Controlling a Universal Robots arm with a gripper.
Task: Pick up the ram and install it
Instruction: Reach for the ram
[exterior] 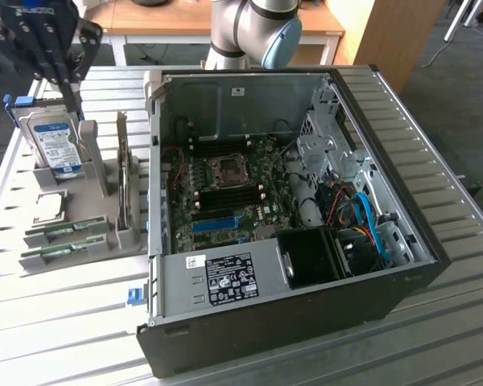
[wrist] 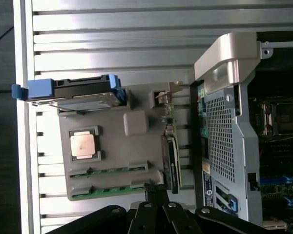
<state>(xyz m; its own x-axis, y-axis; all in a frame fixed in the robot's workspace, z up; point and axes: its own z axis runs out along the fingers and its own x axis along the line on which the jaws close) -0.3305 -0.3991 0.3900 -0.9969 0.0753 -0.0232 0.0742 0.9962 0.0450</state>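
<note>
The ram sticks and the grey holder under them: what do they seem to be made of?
The ram sticks look like green circuit board, thin, flat and matt. The grey holder looks like plastic: matt, even in colour, with shaped slots. It could be painted metal instead.

A ribbed, pale metal table spreads across the foreground under bright daylight, with light wooden desks behind it, a tall wooden panel at the exterior view's right and dark grey floor beyond

table: ribbed bare metal | holder: matt grey plastic | ram: green circuit board
</note>
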